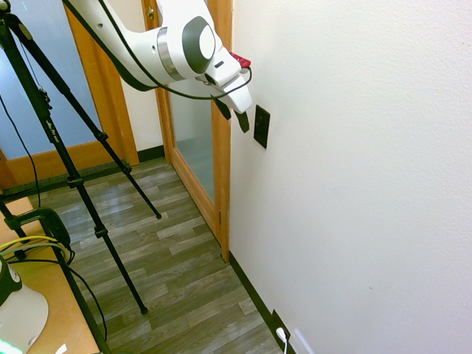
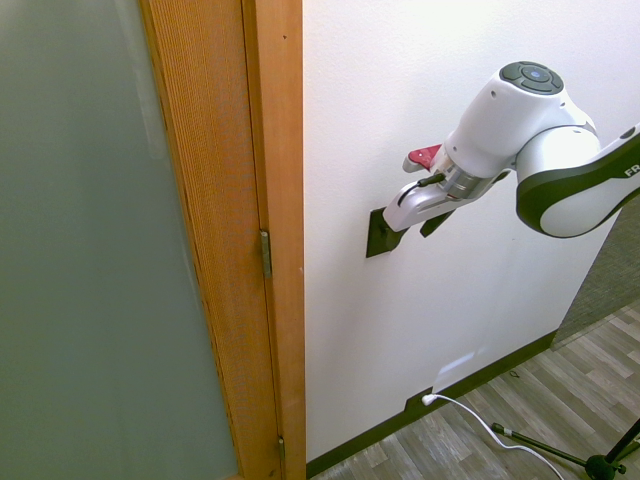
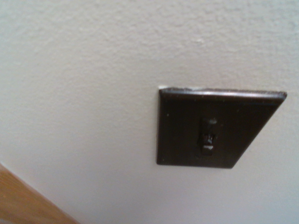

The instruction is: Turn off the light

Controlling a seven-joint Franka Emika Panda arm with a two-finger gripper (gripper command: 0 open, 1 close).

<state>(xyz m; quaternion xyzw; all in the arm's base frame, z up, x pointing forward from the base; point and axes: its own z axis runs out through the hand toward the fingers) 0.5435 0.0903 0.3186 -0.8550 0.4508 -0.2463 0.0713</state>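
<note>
We're on the approach step; room is lit, so the light's on; switch [image 1: 261, 126] sits on the white wall [image 1: 354, 184] beside the wood door frame [image 1: 220, 147]. Pincer [image 1: 233, 115] hangs open, empty, just beside the plate; next we need a fingertip on the small toggle [image 3: 208, 136] w/ a short flick.

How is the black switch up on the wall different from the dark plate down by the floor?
The switch plate sits high on the wall beside the door frame; the outlet plate sits low at the baseboard. The switch plate has a little toggle; the outlet plate has a white plug. Both are dark.
</note>
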